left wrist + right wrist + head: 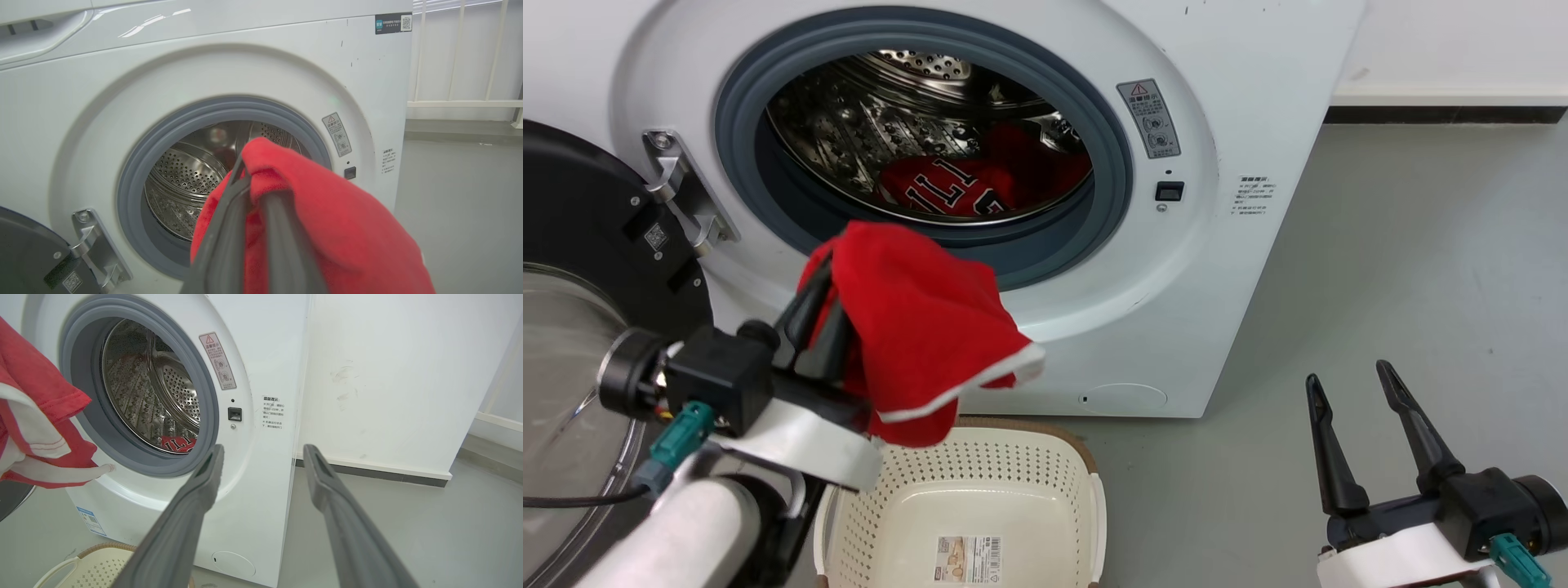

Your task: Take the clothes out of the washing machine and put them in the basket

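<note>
The white washing machine [1225, 245] stands with its porthole open. My left gripper [818, 273] is shut on a red garment with white trim [923, 327], held in front of the porthole's lower rim and above the far end of the cream basket [1099, 506]. In the left wrist view the red garment [335, 220] drapes over the gripper [255, 192]. A red jersey with black-white lettering [956, 192] lies in the steel drum. My right gripper [1347, 373] is open and empty over the floor at the lower right, and the right wrist view shows the gripper [264, 448] pointing at the washer [261, 355].
The black-framed glass door [572, 245] is swung open at the left, close to my left arm. Grey floor [1421, 245] spreads to the right of the machine, with a white wall [388, 375] behind. The basket's inside holds only a label.
</note>
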Controlling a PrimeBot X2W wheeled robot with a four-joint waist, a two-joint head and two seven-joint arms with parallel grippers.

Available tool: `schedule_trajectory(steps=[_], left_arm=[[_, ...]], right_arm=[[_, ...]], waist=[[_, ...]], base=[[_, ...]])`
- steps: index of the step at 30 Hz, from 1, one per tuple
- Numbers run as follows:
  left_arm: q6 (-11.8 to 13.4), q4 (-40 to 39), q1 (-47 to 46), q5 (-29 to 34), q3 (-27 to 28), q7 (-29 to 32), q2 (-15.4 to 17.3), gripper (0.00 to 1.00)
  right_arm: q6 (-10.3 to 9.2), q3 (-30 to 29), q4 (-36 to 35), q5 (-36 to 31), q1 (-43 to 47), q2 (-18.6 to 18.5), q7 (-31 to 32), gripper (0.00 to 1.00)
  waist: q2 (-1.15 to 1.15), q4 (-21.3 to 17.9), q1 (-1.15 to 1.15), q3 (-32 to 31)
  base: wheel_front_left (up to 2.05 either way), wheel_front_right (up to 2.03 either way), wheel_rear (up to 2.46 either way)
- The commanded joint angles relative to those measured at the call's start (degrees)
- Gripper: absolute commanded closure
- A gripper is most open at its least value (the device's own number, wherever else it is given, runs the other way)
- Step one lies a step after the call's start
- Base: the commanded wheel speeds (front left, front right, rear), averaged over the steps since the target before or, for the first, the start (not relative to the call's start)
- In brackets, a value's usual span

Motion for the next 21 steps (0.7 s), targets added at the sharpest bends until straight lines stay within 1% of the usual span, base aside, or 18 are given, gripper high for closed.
schedule_trajectory(steps=[1,5,9,12,14,21], left_arm=[[0.1,-0.27,1.95,-0.68,-0.71,0.22,-0.16,1.0],[-0.56,1.39,4.13,-0.71,-2.86,0.49,-0.81,1.0],[-2.5,5.74,5.21,-2.05,-5.29,0.04,-3.02,1.0],[-4.19,10.37,4.7,-2.02,-7.36,-0.47,-5.14,1.0],[-5.18,13.95,3.76,-1.2,-8.59,-0.8,-5.87,1.0],[-9.32,29.57,-0.01,-2.51,-9.9,-3.37,-10.65,1.0]], right_arm=[[-0.04,-0.05,-0.19,-0.08,0.15,0.05,-0.14,0.0],[-0.04,0.04,-0.32,-0.14,-0.94,0.05,-0.14,0.0],[-0.04,0.05,-0.58,-0.15,-2.16,0.06,-0.14,0.0],[-0.04,0.02,-0.83,-0.33,-3.34,0.05,-0.14,0.0],[-0.04,-0.05,-1.02,-0.47,-4.28,0.04,-0.14,0.0],[-0.04,-0.9,-2.06,-0.24,-8.5,0.06,-0.14,0.0]], waist=[[-0.01,-0.16,0.01,0.42],[-0.01,-0.7,0.01,1.76],[-0.01,-1.43,0.01,3.98],[-0.01,-2.24,0.01,6.24],[-0.01,-2.98,0.01,8.14],[-0.01,-5.54,0.01,16.59]], base=[[0.0,0.0,0.0],[0.0,0.0,0.0],[0.0,0.0,0.0],[0.0,0.0,0.0],[0.0,0.0,0.0],[0.0,0.0,0.0]])
